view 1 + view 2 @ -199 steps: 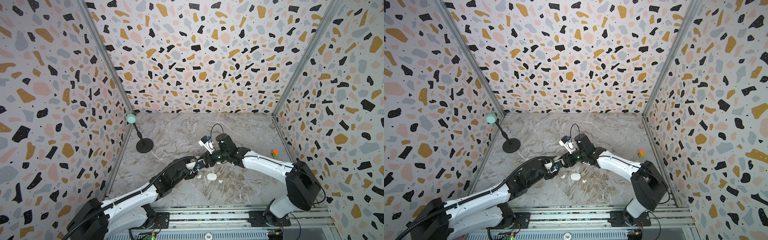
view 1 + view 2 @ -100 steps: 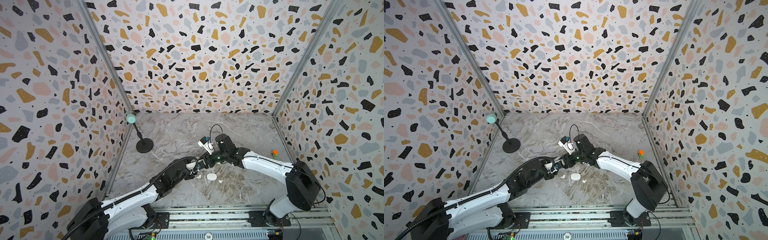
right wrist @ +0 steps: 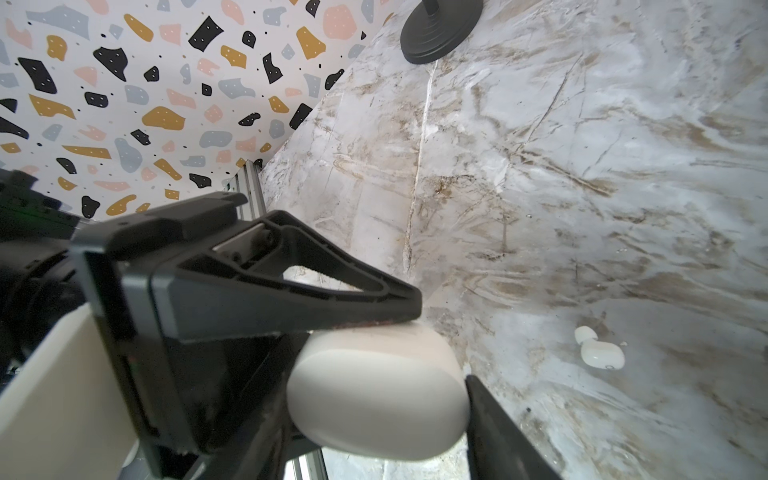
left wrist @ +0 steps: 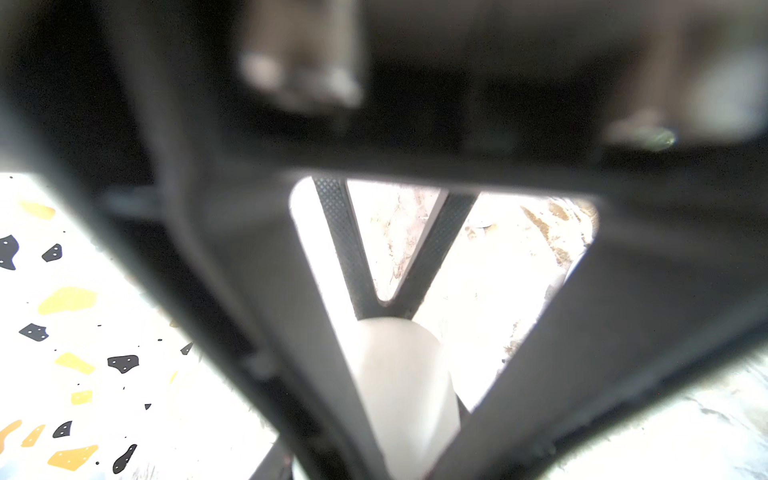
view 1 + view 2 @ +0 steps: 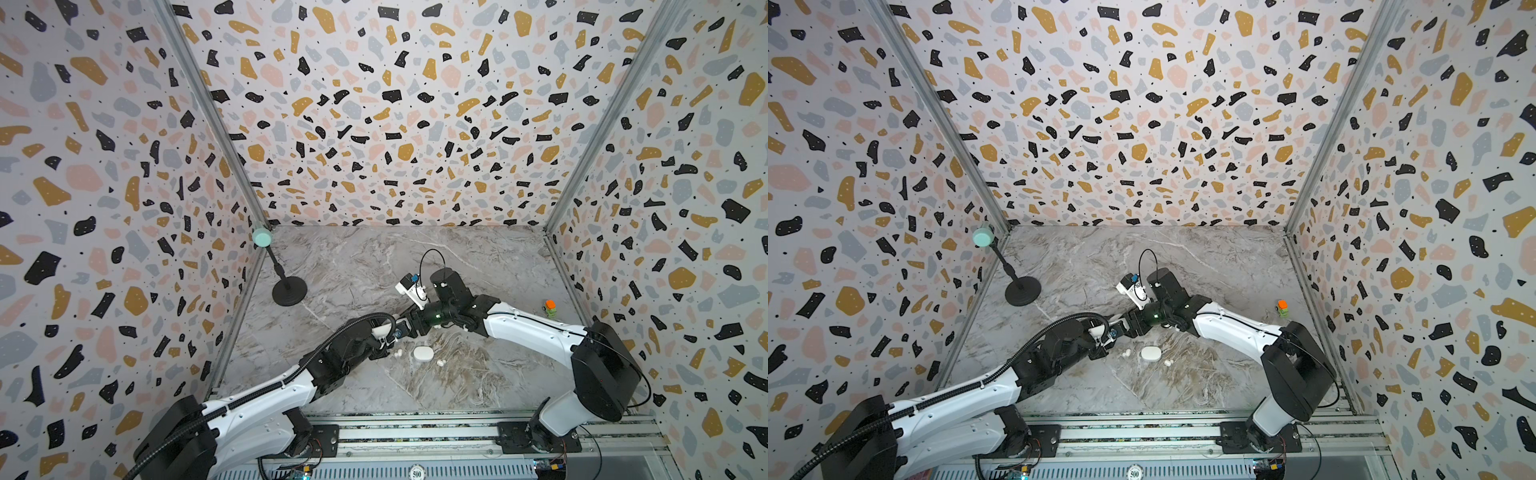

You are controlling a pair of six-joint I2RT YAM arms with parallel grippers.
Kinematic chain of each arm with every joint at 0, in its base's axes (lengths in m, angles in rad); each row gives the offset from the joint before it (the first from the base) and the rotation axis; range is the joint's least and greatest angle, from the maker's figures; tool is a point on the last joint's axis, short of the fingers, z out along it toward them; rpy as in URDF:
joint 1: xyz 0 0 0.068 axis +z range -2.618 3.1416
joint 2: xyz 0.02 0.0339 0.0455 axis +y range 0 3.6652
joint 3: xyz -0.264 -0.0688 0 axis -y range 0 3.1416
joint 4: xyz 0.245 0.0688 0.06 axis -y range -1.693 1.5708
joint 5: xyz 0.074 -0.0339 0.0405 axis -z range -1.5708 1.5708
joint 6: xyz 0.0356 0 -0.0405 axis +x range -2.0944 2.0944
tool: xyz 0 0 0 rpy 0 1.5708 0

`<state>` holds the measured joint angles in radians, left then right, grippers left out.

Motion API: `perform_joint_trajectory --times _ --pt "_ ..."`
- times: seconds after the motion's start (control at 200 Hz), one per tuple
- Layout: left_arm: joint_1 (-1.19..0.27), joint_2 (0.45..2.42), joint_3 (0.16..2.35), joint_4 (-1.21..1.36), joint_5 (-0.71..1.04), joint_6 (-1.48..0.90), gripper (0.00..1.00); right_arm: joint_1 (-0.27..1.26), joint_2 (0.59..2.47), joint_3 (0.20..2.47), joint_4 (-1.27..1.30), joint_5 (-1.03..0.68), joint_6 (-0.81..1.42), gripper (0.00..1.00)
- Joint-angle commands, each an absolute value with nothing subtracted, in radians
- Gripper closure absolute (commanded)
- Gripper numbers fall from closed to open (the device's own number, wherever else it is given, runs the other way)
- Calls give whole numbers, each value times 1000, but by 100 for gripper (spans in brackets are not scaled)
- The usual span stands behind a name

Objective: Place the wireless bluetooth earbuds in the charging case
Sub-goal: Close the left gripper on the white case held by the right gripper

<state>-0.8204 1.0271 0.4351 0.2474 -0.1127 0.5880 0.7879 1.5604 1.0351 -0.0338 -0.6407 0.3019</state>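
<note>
Bright, soft light from above; one wrist view is blurred close up.

In both top views even light falls on the speckled walls (image 5: 374, 104) and the marble table (image 5: 353, 257). The arms drop only faint, short shadows there. The straight wall corners lean outward near the picture edges. The left wrist view is blurry only close up. In it the left pincer (image 4: 397, 449) is a dark smear close to the lens, the white case (image 4: 399, 386) is a soft pale blob, and the table behind is washed out to white. The right wrist view is sharp on the table, with a pale shine on the marble. A grey-blue shadow lies near the case, and lines bend at the edges.
</note>
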Motion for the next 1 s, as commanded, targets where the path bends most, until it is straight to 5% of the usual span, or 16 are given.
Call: perform_joint_trajectory --times 0.0,0.28,0.41,0.536,0.736,0.996 --pt "-827 1026 446 258 -95 594 57 802 1509 1037 -15 -668 293 100" --pt "-829 1025 451 259 -94 600 72 808 1509 1035 -8 -684 293 100" --pt "-829 1020 454 285 -122 609 100 808 1520 1042 -11 -713 294 100" --pt "-829 1007 454 314 -158 614 100 809 1527 1048 -15 -721 296 100" --pt "-829 976 440 337 -184 633 100 809 1515 1042 -8 -727 297 60" --pt "-829 958 433 340 -185 642 100 808 1507 1031 -3 -727 299 36"
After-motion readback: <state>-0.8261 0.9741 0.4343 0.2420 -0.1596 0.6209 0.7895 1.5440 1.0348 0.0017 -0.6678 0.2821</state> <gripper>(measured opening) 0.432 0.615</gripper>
